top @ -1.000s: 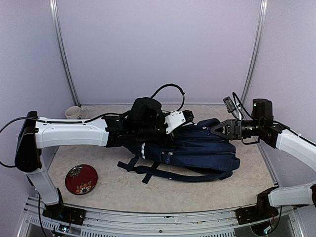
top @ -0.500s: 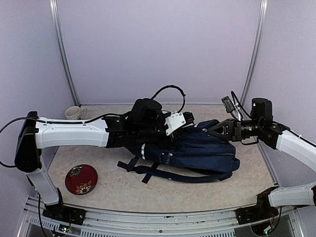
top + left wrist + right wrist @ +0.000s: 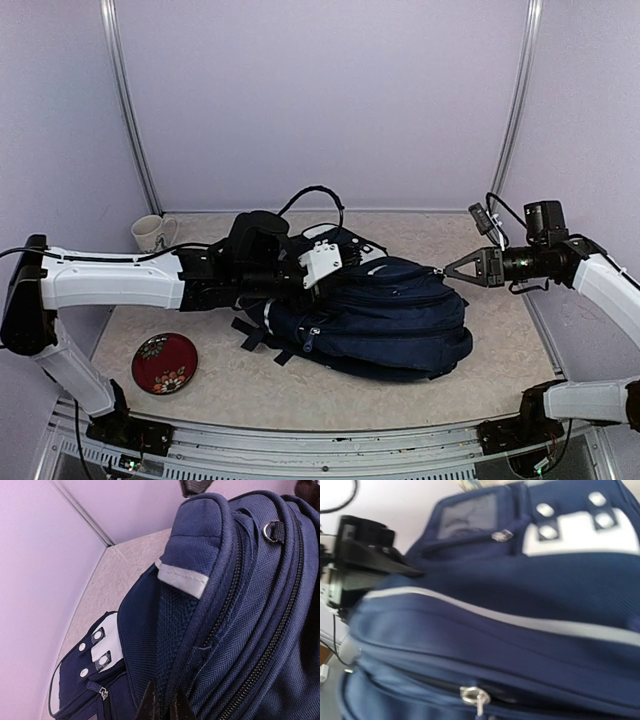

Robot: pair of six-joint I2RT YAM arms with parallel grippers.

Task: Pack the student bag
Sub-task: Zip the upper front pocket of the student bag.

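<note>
The student bag [image 3: 385,318], navy blue with white trim, lies on its side in the middle of the table, with its dark straps [image 3: 252,338] spilling to the left. My left gripper [image 3: 312,285] is shut on a fold of its fabric. In the left wrist view the dark fingertips [image 3: 150,706] pinch a seam beside the mesh panel [image 3: 172,625]. My right gripper [image 3: 447,270] is shut at the bag's right top edge. In the blurred right wrist view a metal zipper pull [image 3: 476,698] runs down to the bottom edge where my jaws lie; the fingers themselves are out of frame.
A white mug [image 3: 150,232] stands at the back left corner. A red patterned plate [image 3: 164,362] lies at the front left. Metal frame posts [image 3: 516,110] rise at both back corners, and a black cable [image 3: 312,195] loops above the left wrist.
The right gripper has shut at the bag's top edge and drawn back to the right. The left arm has pulled left with the fabric; the bag has shifted left and toward the front.
</note>
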